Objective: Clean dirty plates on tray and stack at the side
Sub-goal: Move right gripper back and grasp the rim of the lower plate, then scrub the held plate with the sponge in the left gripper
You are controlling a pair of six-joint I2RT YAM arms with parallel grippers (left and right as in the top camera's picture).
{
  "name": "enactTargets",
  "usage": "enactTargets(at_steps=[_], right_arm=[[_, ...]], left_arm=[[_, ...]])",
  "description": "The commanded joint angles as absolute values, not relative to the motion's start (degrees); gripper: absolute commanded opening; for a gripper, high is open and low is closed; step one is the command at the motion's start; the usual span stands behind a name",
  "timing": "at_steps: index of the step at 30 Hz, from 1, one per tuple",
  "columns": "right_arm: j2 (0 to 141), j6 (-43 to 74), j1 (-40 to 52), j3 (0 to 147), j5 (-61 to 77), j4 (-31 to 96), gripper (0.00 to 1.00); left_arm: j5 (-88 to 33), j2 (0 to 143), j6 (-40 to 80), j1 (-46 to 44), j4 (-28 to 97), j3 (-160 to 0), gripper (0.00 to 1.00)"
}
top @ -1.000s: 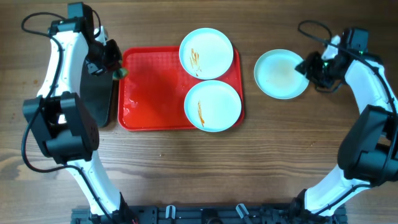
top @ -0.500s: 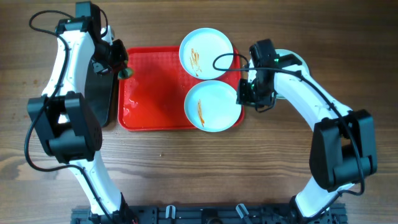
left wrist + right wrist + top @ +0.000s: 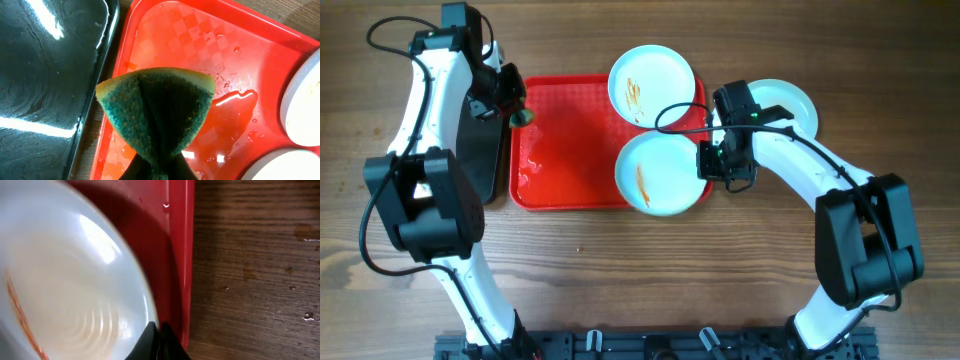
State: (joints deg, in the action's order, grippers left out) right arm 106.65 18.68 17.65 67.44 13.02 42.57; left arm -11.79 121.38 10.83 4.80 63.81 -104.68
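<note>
R gripper (image 3: 709, 162) at right rim of near plate (image 3: 658, 175), jaws pinched on the edge; plate lies left of them on tray (image 3: 565, 150). L gripper (image 3: 517, 113), jaws clamping sponge (image 3: 155, 115), shut.

The right arm (image 3: 810, 163) covers part of the plate on the table (image 3: 795, 100). The right wrist view's bottom edge shows the right gripper's tips, closed on the near plate's rim. The sponge's (image 3: 155, 115) pinched end leaves the left wrist view.
</note>
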Motion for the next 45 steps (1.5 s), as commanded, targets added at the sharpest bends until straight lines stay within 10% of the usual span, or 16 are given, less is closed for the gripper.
enactTargets(at_steps=[1, 17, 24, 36, 45], right_arm=[[106.6, 15.5, 19.0, 69.3, 15.5, 45.0, 0.04], [116.7, 43.9, 37.8, 81.1, 4.4, 29.1, 0.04], [117.0, 33.4, 37.2, 85.8, 1.0, 30.5, 0.33], [128.0, 26.1, 36.4, 89.3, 6.4, 26.4, 0.05], [128.0, 37.8, 36.2, 89.4, 9.3, 26.2, 0.04]], left_arm=[[-11.9, 120.7, 11.4, 4.5, 63.7, -105.2, 0.04], [-11.2, 120.7, 11.4, 4.5, 64.1, -105.2, 0.04], [-11.3, 120.7, 11.4, 4.5, 64.2, -105.2, 0.04], [-11.2, 120.7, 21.7, 4.2, 65.3, -104.2, 0.04], [-9.4, 120.7, 13.6, -1.4, 57.3, -95.2, 0.04]])
